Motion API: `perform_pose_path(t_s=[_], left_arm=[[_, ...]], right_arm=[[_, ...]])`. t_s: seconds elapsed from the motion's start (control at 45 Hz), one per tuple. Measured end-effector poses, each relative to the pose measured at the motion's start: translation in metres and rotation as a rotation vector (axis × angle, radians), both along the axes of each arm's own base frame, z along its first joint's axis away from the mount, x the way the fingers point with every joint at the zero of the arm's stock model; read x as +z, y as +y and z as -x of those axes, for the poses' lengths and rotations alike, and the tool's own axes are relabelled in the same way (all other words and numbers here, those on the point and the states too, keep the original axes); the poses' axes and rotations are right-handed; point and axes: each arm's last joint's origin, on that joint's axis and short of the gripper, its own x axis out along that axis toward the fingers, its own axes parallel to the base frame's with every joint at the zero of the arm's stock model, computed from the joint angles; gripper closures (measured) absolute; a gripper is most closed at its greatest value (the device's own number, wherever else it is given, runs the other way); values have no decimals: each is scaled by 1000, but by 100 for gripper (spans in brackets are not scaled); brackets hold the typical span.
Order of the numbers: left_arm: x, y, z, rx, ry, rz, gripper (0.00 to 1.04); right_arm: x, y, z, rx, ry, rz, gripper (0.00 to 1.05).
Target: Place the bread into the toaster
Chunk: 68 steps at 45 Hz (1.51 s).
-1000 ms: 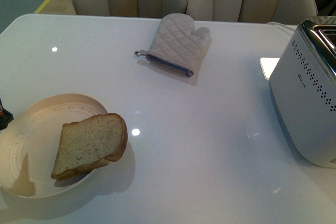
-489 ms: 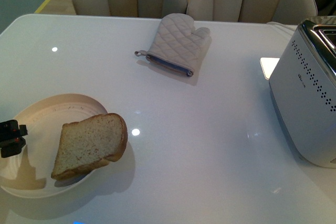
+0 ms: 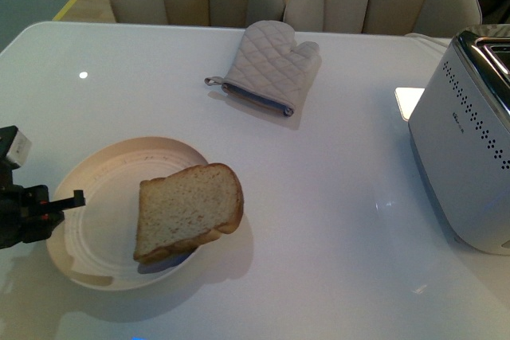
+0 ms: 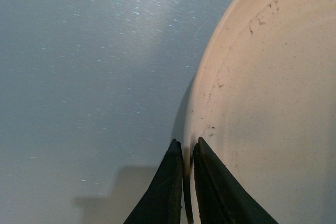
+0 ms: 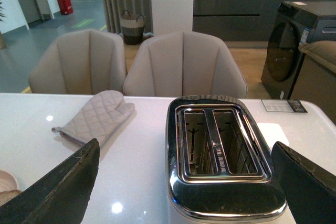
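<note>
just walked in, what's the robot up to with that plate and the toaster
The left gripper is pinched shut on the rim of the plate, which carries the bread overhanging its toaster-side edge. The right gripper is open by the toaster, whose two slots are empty. Nothing grips the bread yet; an oven mitt lies untouched farther back.

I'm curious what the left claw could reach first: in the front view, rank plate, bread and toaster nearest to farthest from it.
1. The plate, rim pinched in the left claw, table's left.
2. The bread, lying on the plate's right side.
3. The toaster, far across at the table's right edge.
</note>
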Motion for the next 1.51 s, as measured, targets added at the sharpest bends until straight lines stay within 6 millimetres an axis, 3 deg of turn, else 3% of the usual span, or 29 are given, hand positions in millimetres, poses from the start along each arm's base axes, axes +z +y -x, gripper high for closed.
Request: perform_pose_path(t_s=[0.511, 0.8, 1.022, 1.067, 1.133, 1.2, 1.267, 1.4, 1.511], left_arm=[[2, -99, 4, -52, 51, 102, 101], [2, -125, 4, -50, 65, 139, 101], [10, -125, 2, -26, 18, 149, 72], [19, -122, 0, -12, -26, 150, 65], [48, -114, -3, 22, -150, 165, 51], [67, -109, -3, 35, -224, 183, 44], [98, -101, 0, 45, -337, 211, 34], [177, -79, 34, 53, -589, 292, 6], [215, -64, 64, 73, -709, 319, 7]], right_arm=[[0, 0, 0, 0, 0, 0, 9], [0, 0, 0, 0, 0, 0, 9], [0, 0, 0, 0, 0, 0, 9], [0, 0, 0, 0, 0, 0, 9], [0, 0, 0, 0, 0, 0, 9], [0, 0, 0, 0, 0, 0, 9], [0, 0, 0, 0, 0, 0, 9], [0, 0, 0, 0, 0, 0, 9], [0, 0, 0, 0, 0, 0, 9]])
